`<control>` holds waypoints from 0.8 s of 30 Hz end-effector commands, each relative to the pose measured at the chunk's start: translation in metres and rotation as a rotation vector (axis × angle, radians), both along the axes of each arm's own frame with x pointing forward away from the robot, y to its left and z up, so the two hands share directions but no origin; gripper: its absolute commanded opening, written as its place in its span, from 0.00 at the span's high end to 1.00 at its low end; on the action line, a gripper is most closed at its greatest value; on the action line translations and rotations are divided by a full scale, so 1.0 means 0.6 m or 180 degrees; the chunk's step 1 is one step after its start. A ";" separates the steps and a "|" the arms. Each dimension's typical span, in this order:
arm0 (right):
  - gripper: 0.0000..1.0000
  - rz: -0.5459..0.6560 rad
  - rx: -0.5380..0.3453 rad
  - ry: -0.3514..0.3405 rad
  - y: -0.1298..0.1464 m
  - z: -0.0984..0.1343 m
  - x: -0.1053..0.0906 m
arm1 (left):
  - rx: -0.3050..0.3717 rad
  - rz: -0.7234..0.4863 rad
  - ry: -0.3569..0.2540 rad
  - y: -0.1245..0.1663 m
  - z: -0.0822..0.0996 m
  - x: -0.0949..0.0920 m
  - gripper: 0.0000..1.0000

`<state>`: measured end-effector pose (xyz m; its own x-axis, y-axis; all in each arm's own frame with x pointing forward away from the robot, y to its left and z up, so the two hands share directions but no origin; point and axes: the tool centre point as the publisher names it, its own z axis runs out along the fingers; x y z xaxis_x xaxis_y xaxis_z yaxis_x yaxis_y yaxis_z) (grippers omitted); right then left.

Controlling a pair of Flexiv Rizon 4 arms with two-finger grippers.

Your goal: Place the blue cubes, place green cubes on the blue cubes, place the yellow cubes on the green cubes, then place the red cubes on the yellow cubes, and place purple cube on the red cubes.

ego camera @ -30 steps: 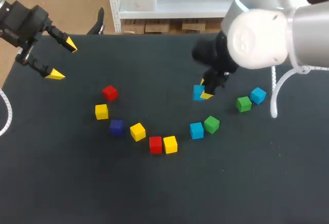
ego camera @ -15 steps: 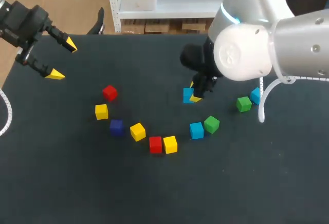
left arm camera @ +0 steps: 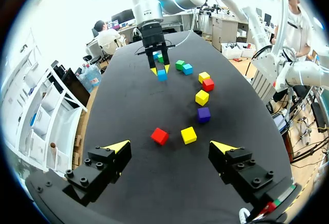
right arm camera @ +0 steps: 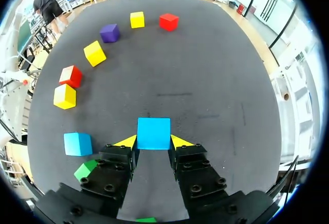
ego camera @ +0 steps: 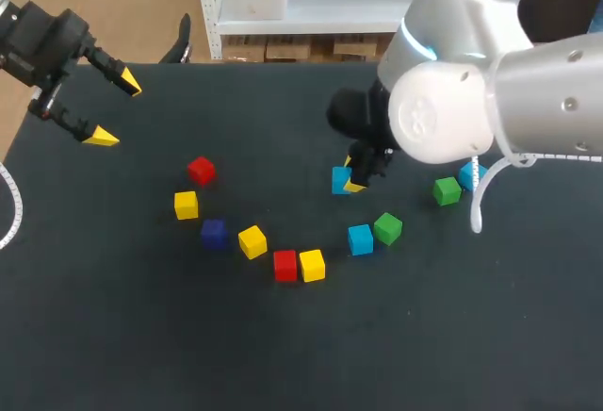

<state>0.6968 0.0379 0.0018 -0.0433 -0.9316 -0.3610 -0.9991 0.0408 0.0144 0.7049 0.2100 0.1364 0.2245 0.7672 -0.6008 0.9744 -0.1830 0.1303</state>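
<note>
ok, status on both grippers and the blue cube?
Right gripper shut on small blue cube. Left gripper open, holding nothing. Second blue cube sits beside the right fingers, apart, not blocking.

The right pincer [ego camera: 352, 174] has carried its blue cube [ego camera: 341, 180] leftward.

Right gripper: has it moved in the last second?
Yes. The right gripper, shut on a blue cube, shifted toward my left, away from the green cube.

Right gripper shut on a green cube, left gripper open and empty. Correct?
No: the right gripper is shut on a blue cube, not a green one, as the right wrist view shows. The left gripper is open and empty.
</note>
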 end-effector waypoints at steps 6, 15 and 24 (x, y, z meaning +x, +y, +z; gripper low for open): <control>1.00 0.0019 -0.0017 -0.0013 0.007 -0.007 0.006 | -0.0004 -0.0003 -0.0011 0.001 -0.001 -0.001 0.00; 1.00 0.0029 -0.0054 -0.0002 0.006 -0.014 0.013 | -0.0004 -0.0003 -0.0011 0.001 -0.001 -0.001 0.00; 1.00 0.0043 -0.0074 0.0009 0.007 -0.017 0.014 | -0.0004 -0.0003 -0.0011 0.001 -0.001 -0.001 0.00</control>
